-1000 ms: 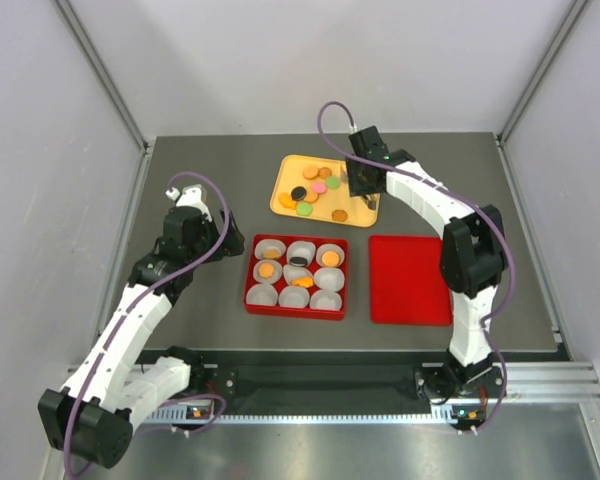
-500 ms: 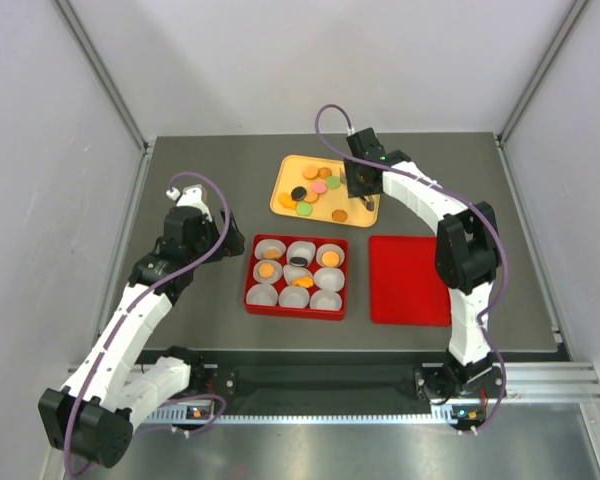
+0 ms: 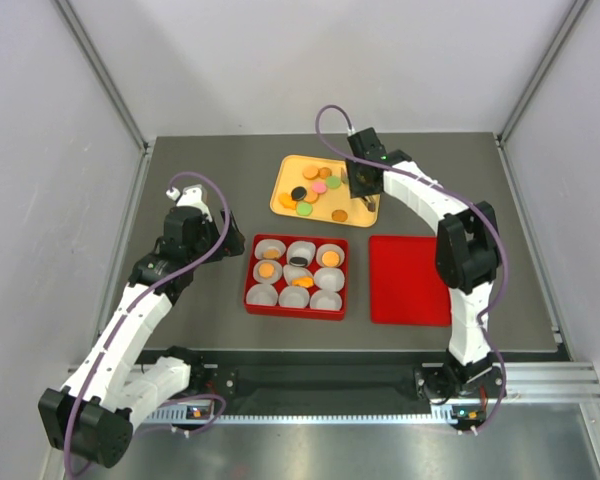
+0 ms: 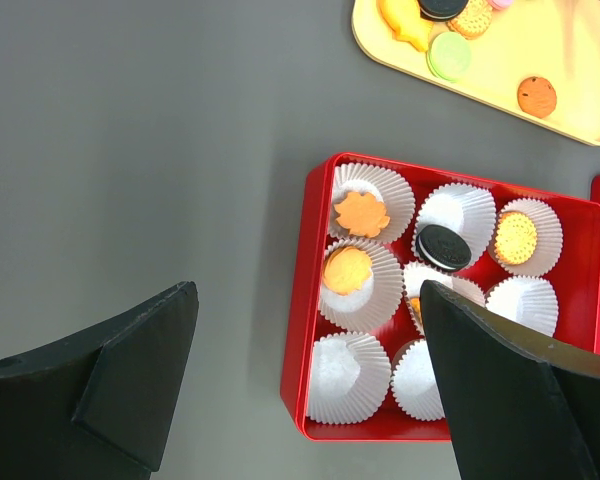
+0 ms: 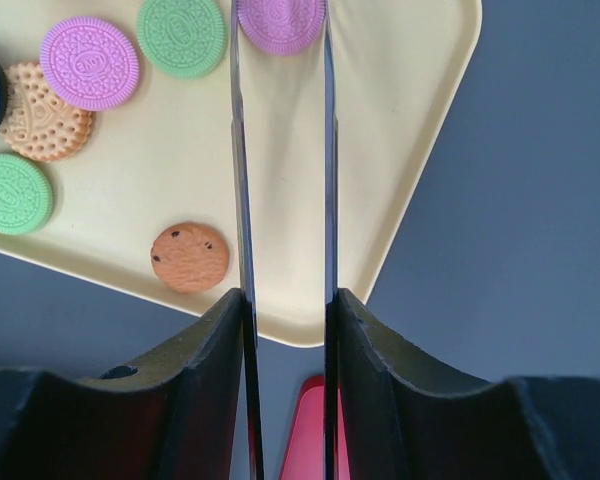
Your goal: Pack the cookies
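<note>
The cookies lie on a yellow tray (image 3: 278, 203), also in the right wrist view (image 5: 400, 150). My right gripper (image 3: 364, 198) hangs over the tray's right part. Its thin blades stand at a narrow gap, closed against the two edges of a pink cookie (image 5: 280, 22) lying flat on the tray. A chip cookie (image 5: 189, 257), green, pink and orange ones lie to the left. The red box (image 4: 302, 330) holds white paper cups (image 4: 348, 375); some hold cookies: orange (image 4: 346, 270), black (image 4: 443, 246). My left gripper (image 4: 305, 300) is wide open and empty above the box's left edge.
A flat red lid (image 3: 410, 280) lies right of the red box (image 3: 248, 278) on the dark table. Grey walls close in the back and both sides. The left arm (image 3: 140, 300) stretches along the table's left part.
My right gripper has shifted a little down and to the left over the tray since one second ago and is still moving. The left arm has not moved.
</note>
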